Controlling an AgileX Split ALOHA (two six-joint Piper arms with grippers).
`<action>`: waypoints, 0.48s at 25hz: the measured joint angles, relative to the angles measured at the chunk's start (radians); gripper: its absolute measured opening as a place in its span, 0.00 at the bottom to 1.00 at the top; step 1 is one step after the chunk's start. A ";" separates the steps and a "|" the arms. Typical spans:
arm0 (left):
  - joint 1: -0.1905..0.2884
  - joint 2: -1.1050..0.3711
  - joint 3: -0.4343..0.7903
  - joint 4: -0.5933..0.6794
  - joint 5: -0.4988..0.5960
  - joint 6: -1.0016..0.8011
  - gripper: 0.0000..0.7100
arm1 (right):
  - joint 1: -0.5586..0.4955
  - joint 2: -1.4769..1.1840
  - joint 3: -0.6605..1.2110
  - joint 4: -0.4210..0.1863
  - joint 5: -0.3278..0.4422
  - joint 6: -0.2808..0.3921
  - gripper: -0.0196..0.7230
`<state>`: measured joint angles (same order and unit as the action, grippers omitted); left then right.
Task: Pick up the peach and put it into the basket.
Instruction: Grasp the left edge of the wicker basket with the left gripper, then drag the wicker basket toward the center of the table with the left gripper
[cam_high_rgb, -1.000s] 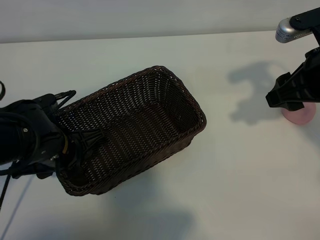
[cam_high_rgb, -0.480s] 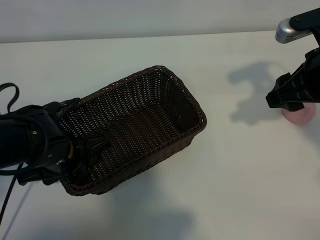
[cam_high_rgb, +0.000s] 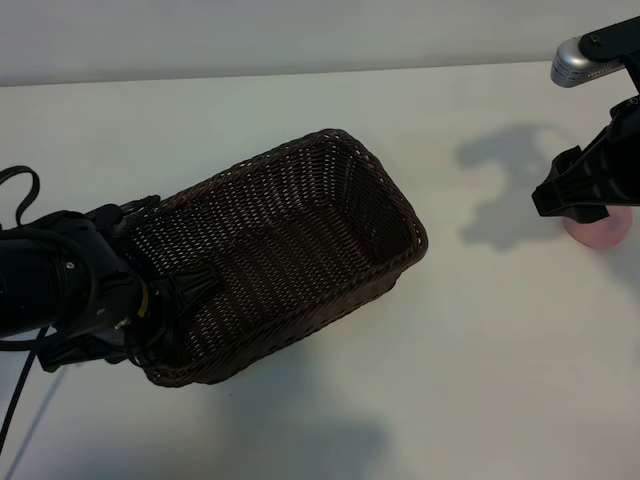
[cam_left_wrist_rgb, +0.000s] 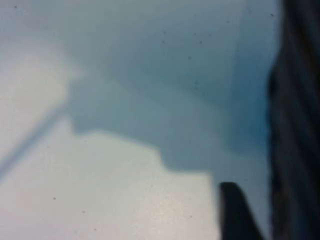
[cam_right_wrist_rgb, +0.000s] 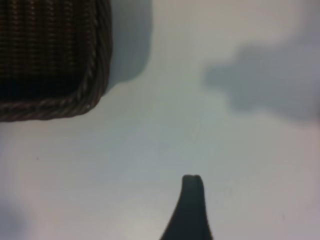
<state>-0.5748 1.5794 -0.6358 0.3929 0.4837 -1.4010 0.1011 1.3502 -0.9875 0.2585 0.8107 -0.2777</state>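
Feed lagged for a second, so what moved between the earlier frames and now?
The basket slid toward the peach, the left gripper clamped on its near-end wall. The right gripper stayed open over the peach, which hasn't moved.

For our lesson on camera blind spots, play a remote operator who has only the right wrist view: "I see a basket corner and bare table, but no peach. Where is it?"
Observer: The peach sits on the table well to the right of the basket, half hidden behind the right end effector.
Operator: Is anything in the basket yet?
Observer: No, the exterior view shows its inside empty.
Operator: Where is the other arm?
Observer: The left end effector is at the basket's short end, the one farthest from the peach.
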 joint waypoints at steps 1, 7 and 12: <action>0.000 -0.002 0.000 0.004 -0.005 0.000 0.36 | 0.000 0.000 0.000 0.000 0.000 0.000 0.83; 0.000 -0.013 0.000 0.017 -0.012 0.000 0.36 | 0.000 0.000 0.000 0.000 0.001 0.000 0.83; 0.000 -0.078 0.001 0.046 -0.017 0.000 0.25 | 0.000 0.000 0.000 0.000 0.001 0.000 0.83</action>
<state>-0.5748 1.5013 -0.6346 0.4387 0.4672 -1.4010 0.1011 1.3502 -0.9875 0.2585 0.8117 -0.2777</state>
